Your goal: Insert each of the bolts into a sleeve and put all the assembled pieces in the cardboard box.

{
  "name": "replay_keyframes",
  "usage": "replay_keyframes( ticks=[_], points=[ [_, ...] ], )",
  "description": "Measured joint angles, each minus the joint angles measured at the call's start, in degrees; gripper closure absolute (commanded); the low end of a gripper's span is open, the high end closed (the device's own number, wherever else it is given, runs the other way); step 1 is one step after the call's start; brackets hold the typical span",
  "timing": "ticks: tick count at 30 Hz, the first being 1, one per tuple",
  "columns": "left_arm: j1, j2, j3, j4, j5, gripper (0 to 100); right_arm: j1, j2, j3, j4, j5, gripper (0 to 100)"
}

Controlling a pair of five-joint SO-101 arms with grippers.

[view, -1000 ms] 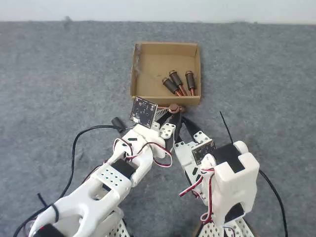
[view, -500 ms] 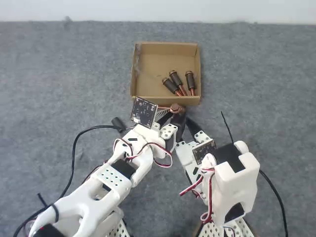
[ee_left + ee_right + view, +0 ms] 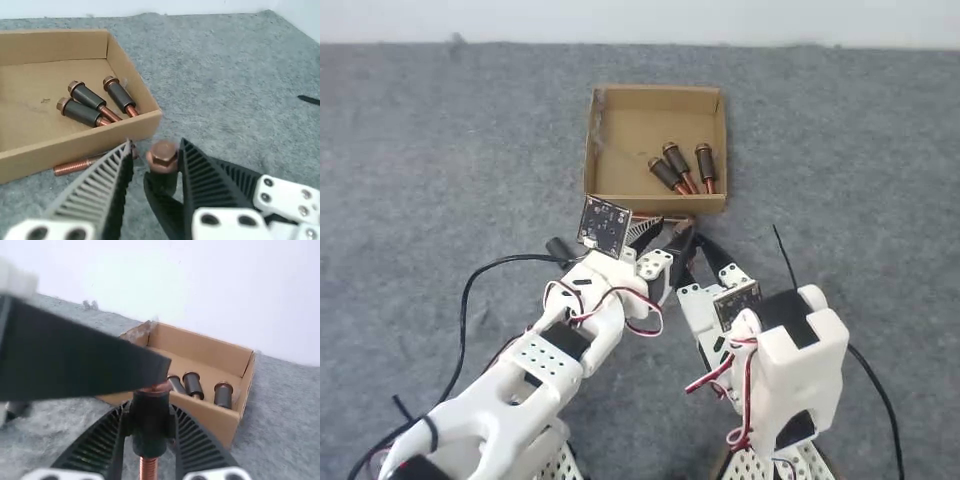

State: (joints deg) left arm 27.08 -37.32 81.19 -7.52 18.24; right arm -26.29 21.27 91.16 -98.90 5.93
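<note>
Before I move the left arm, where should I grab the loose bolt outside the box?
Probably mid-shank, from above, jaws across the loose bolt: it lies flat on the carpet along the cardboard box's front wall, which blocks a level approach.

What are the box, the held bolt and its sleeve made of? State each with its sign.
Box: brown cardboard, matt, raw cut edges. Bolt: metal, perhaps copper-plated; shiny reddish hex head. Sleeve: matt black, likely rubber or plastic; unclear which.

grey carpet (image 3: 440, 150) over the table, white wall (image 3: 640, 18) behind
</note>
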Motion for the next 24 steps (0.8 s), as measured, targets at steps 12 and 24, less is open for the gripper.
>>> replay_keyframes(
  ticks=[12, 24],
  points=[
    [1.58, -1.23, 0.09, 0.00, -0.09, 86, 0.00, 0.00, 0.00, 0.00, 0.00, 99.2],
    [-2.99, -23.47, 4.92, 10.46, -0.09, 86, 0.00, 0.00, 0.00, 0.00, 0.00, 99.2]
  ],
)
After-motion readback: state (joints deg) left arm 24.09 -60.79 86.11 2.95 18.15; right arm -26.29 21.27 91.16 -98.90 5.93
